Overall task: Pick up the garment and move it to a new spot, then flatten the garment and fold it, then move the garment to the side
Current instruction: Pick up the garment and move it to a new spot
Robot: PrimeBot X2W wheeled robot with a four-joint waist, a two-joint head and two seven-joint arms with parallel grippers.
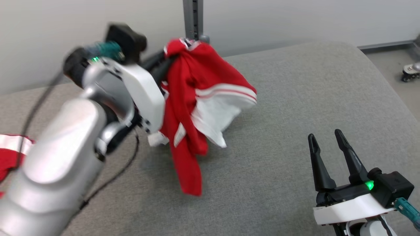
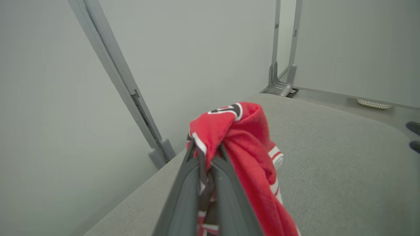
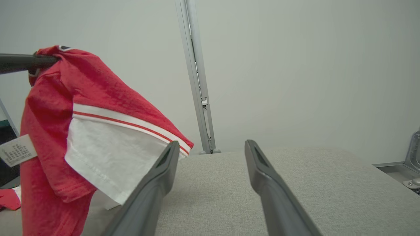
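A red garment (image 1: 197,98) with white stripes and a white panel hangs bunched in the air over the grey padded surface (image 1: 279,114), its lower end trailing down to the padding. My left gripper (image 1: 167,60) is shut on its top; in the left wrist view the fingers (image 2: 183,183) pinch the red cloth (image 2: 236,137). The right wrist view shows the garment (image 3: 82,124) hanging at the left with a care label (image 3: 16,150). My right gripper (image 1: 325,141) stands open at the lower right, apart from the garment, nothing between its fingers (image 3: 262,173).
Another red and white cloth (image 1: 13,150) lies at the left edge of the padded surface. A grey metal post (image 1: 193,19) rises against the wall behind. A caster wheel (image 1: 410,73) stands on the floor at the far right. A cable (image 1: 111,177) hangs from my left arm.
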